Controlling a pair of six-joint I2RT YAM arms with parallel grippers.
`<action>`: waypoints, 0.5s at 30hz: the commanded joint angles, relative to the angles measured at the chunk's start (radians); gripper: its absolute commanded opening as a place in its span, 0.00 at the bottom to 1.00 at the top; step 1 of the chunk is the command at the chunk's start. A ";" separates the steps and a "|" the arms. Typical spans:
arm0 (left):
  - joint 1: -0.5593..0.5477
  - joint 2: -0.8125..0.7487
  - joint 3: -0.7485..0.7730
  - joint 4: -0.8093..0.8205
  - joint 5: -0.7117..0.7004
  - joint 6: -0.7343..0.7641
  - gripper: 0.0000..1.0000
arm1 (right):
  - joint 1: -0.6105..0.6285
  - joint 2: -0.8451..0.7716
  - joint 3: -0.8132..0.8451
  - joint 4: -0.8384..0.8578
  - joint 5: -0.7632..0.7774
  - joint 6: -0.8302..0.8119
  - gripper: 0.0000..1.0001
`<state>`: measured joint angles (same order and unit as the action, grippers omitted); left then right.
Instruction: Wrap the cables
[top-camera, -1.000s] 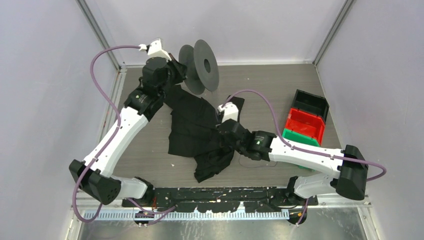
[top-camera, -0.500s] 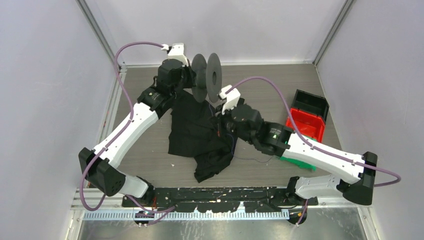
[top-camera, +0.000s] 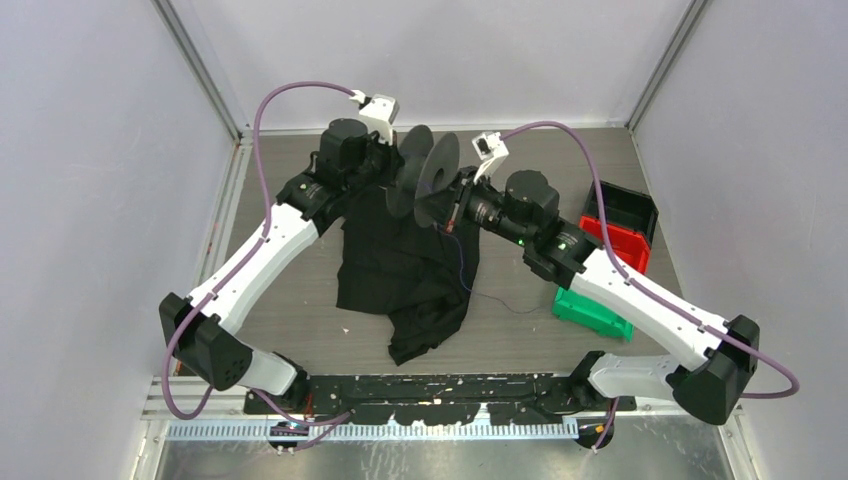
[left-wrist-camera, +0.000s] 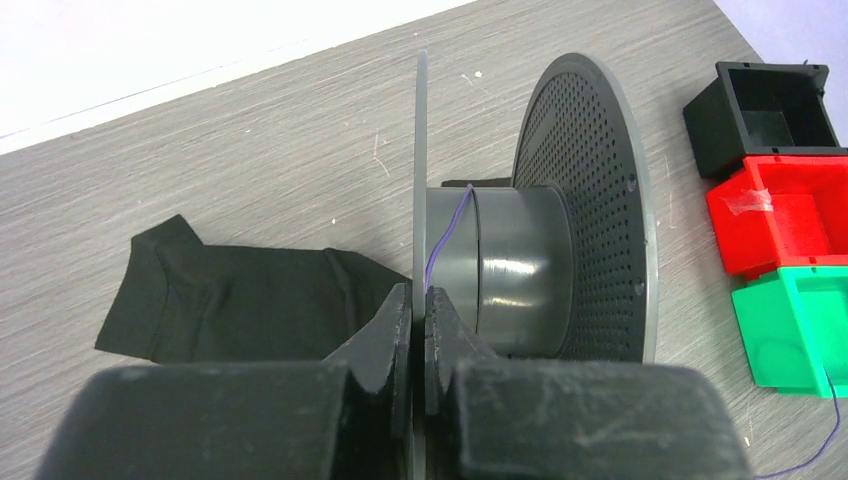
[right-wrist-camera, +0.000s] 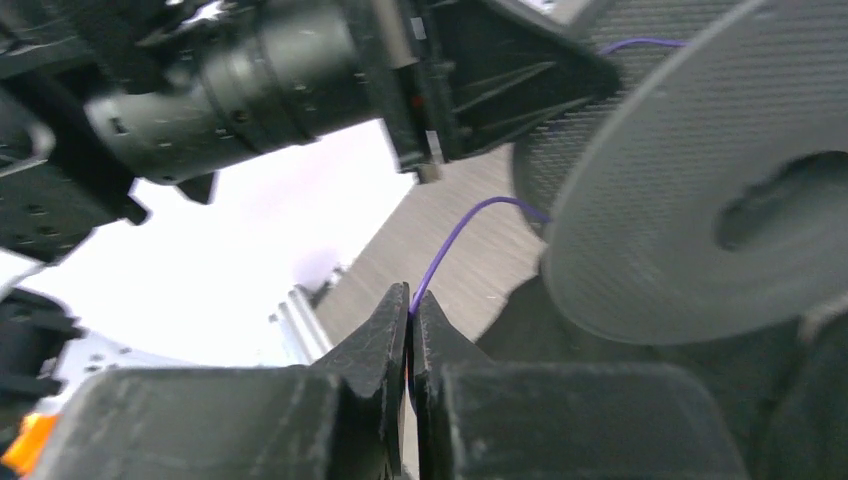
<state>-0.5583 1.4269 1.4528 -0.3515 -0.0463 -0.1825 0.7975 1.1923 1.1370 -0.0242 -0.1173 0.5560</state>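
A grey wood-grain table (top-camera: 320, 330) stands between plain white walls. A crumpled black cloth garment (top-camera: 395, 270) lies across its middle. At the right side three small open plastic bins stand in a row: a black bin (top-camera: 630, 205) farthest, a red bin (top-camera: 628, 248) in the middle and a green bin (top-camera: 590, 312) nearest.

Over the far edge of the garment is a grey plastic spool (top-camera: 428, 178) with two wide round perforated flanges standing on edge and a smooth hub between them. Whether its lower rim touches the cloth cannot be told. The left gripper (left-wrist-camera: 420, 300) is clamped on the rim of the left flange, its two black fingers pressed against either face of the thin disc.

The right gripper (right-wrist-camera: 411, 305) sits just to the right of the spool. Its fingers are pinched together on the long, thin, dark purple cable (right-wrist-camera: 462, 222), which comes out between the tips and curves across to the spool. In the left wrist view one strand of the cable runs over the hub close beside the gripped flange.

From the right gripper the rest of the cable hangs down along the right edge of the garment. It then trails over the bare table toward the green bin, and a short length of it shows just near that bin.
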 joint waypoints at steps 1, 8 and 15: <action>0.002 -0.048 0.057 0.077 0.030 0.013 0.00 | 0.002 0.033 -0.040 0.302 -0.203 0.202 0.09; 0.001 -0.048 0.114 0.039 0.062 0.025 0.00 | -0.016 0.122 -0.122 0.665 -0.286 0.471 0.15; 0.004 -0.060 0.108 0.025 0.077 0.044 0.00 | -0.018 0.147 -0.114 0.785 -0.290 0.533 0.24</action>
<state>-0.5579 1.4204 1.5108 -0.3878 0.0044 -0.1558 0.7830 1.3556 0.9924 0.5823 -0.3752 1.0206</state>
